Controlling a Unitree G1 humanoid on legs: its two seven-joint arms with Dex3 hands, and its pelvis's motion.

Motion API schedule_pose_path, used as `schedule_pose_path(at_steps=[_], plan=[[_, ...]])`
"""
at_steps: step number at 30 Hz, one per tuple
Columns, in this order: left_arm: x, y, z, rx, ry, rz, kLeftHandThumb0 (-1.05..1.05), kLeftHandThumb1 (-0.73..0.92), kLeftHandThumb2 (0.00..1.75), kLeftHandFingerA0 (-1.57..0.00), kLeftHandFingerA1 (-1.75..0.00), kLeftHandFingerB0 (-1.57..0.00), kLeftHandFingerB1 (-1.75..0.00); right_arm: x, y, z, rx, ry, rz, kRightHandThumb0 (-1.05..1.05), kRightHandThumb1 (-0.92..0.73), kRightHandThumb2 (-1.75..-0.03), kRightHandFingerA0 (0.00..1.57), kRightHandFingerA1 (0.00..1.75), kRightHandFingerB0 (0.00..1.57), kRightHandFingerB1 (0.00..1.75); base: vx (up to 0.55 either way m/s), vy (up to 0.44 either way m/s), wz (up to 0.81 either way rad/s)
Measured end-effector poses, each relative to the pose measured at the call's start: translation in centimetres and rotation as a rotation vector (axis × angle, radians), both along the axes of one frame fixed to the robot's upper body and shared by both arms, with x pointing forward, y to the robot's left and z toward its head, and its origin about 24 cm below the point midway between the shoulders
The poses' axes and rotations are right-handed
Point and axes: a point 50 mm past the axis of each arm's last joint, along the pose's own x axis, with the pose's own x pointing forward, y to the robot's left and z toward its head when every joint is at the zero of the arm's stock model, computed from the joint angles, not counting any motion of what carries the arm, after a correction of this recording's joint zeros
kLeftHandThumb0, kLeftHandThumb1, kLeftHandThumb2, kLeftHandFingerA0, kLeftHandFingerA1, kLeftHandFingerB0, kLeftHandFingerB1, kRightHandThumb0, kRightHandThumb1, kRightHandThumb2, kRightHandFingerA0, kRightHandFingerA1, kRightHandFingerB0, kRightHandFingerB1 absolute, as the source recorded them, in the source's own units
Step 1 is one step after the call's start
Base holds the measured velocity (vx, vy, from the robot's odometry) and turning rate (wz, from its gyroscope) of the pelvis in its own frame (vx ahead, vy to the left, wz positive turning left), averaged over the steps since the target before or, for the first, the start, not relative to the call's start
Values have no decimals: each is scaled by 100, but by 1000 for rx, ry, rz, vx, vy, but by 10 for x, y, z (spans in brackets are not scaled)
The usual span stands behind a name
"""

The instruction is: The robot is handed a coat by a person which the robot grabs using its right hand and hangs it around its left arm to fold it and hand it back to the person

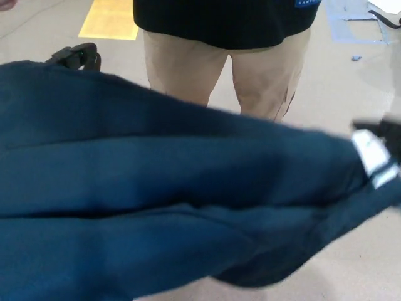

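A big blue coat [156, 188] hangs across the front of the robot, with a person [225, 37] standing just behind it.

The coat stretches from the left edge all the way to the right edge and hides most of the floor [351, 81]. At the right end the coat gets narrow and goes up to the right robot hand [383, 135], which is blurry and black and grasps the coat there, just beside a small white label [374, 160]. The left robot hand [76, 56] pokes up over the top edge of the coat on the left; you cannot tell if it is released or clenched. The person wears a black top and tan trousers [250, 75]. A yellow square [109, 19] lies on the floor behind, at the top left.
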Motion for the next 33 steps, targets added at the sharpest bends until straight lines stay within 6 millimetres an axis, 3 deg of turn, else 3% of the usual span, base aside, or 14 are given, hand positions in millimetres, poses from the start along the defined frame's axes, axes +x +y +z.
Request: schedule_pose_path(at_steps=[5,10,11,12,14,15,21,23,25,26,27,29,30,33], plan=[[1,4,7,-10,-42,14,-77,66,102,-9,-45,-3,-40,-15,-6,-44,-221,218,119,-90,-59,-91,0,2,0,3,0,0,0],[2,5,16,-17,-88,19,-75,66,102,-5,-41,-4,-37,-24,-29,-66,-344,336,135,-92,-58,-92,0,0,0,0,0,0,0],[3,6,18,-19,-102,20,-76,85,67,-11,-28,-10,-27,-27,-36,-72,-364,366,131,-89,-56,-89,0,0,0,0,0,0,0],[3,6,20,-19,-110,21,-76,85,67,-12,-28,-10,-27,-28,-40,-75,-376,384,128,-88,-55,-88,0,0,0,0,0,0,0],[4,8,25,-17,-133,23,-76,86,67,-11,-27,-10,-26,-30,-51,-82,-407,425,121,-87,-54,-87,0,0,0,0,0,0,0],[4,8,27,-17,-140,22,-76,67,103,-5,-41,-4,-36,-30,-53,-84,-415,435,119,-86,-53,-87,0,1,0,0,0,0,0],[4,11,35,-9,-173,19,-75,67,102,-5,-41,-3,-34,-31,-76,-101,-507,489,86,-86,-54,-88,0,0,0,0,0,0,0],[4,11,36,-9,-180,15,-75,67,103,-5,-41,-4,-34,-30,-81,-105,-533,493,74,-91,-60,-94,0,0,0,0,0,0,0],[4,10,37,-8,-186,9,-77,66,102,-5,-41,-3,-35,-29,-84,-109,-549,491,54,-81,-73,-107,0,15,0,13,0,0,0],[4,10,39,-6,-194,6,-76,65,102,-5,-41,-4,-35,-28,-85,-112,-553,480,34,-80,-71,-91,0,8,0,9,0,0,0],[4,10,39,-6,-196,5,-75,85,66,-11,-29,-8,-28,-27,-84,-114,-551,475,26,-80,-79,-111,0,15,0,14,0,0,0],[4,9,41,-5,-205,-1,-74,85,67,-12,-28,-10,-26,-24,-80,-120,-536,458,-5,-75,-75,-107,0,17,0,16,0,0,0],[5,9,42,-4,-209,-3,-77,70,103,-4,-39,-4,-39,-23,-78,-123,-528,452,-17,-71,-71,-100,0,19,0,19,0,0,0],[5,8,46,-1,-225,-14,-76,68,103,-5,-41,-4,-38,-19,-69,-132,-486,436,-62,-70,-68,-96,4,26,4,22,0,0,0]])
